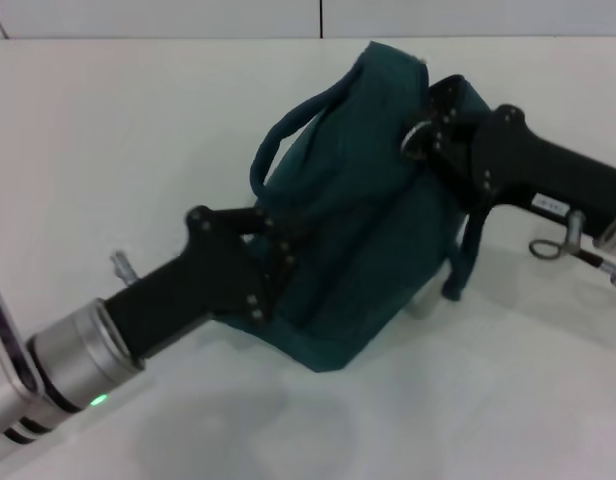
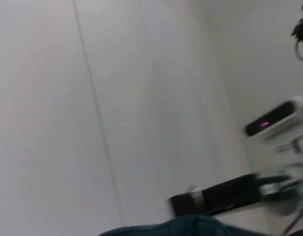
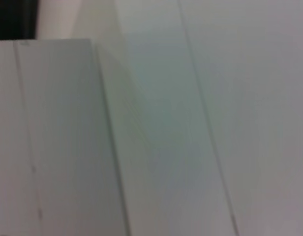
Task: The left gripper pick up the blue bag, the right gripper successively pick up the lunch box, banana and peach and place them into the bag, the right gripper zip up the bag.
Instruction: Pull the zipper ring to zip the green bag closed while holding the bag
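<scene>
Trouble is most likely sitting at the zipper: in the head view the blue bag (image 1: 363,215) is being held up off the desk (image 1: 138,130), the left hand (image 1: 273,268) clenching the fabric on its near side while the right hand (image 1: 435,128) is pinching at the metal ring pull (image 1: 415,140) near the top. If the right hand is tugging before the left is bracing firmly, the cloth could be bunching and the slider jamming, or the ring slipping free. The bag is sagging toward its lower corner, so a weak grip could be letting it drop. Open room is lying wide on the desk to the left and in front; the far edge is running just behind the bag. The left wrist view is showing only a strip of teal fabric (image 2: 191,227) and the other arm beyond it. The right wrist view is showing plain pale panels, nothing of the bag. Lunch box, banana and peach are not showing anywhere; presumably they are lying inside.
</scene>
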Available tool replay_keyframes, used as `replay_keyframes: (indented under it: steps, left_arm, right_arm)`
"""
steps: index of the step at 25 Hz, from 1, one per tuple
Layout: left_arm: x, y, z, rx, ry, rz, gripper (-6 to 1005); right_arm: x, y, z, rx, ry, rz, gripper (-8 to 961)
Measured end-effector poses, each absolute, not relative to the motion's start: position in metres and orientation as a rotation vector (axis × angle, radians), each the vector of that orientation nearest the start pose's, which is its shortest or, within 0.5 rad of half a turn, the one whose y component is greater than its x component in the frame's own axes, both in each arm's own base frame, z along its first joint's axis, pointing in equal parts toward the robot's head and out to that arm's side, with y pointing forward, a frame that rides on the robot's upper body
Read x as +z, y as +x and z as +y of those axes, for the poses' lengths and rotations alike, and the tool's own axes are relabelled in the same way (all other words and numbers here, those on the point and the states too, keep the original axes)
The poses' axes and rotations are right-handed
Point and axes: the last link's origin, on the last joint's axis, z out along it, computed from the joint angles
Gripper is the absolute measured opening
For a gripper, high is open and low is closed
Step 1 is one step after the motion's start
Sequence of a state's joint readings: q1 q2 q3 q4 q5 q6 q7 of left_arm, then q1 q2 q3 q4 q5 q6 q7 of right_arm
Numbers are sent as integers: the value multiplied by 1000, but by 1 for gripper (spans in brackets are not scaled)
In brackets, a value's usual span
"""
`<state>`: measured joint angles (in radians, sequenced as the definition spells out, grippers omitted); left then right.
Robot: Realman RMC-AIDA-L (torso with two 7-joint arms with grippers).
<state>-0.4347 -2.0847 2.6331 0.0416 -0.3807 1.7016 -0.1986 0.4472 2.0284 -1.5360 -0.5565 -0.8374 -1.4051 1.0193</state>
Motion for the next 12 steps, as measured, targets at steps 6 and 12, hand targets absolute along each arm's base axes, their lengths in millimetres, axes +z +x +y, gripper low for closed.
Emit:
replay_keyframes:
  steps: [6, 12]
  left_arm:
    - [-48, -270, 255, -1047, -2163, 22, 64]
    - [-45, -271, 262, -1024, -2139, 12, 68]
  right_arm:
    - [-34, 192, 312, 1346, -2499, 297, 21]
    - [-27, 207, 322, 1348, -2341, 391, 21]
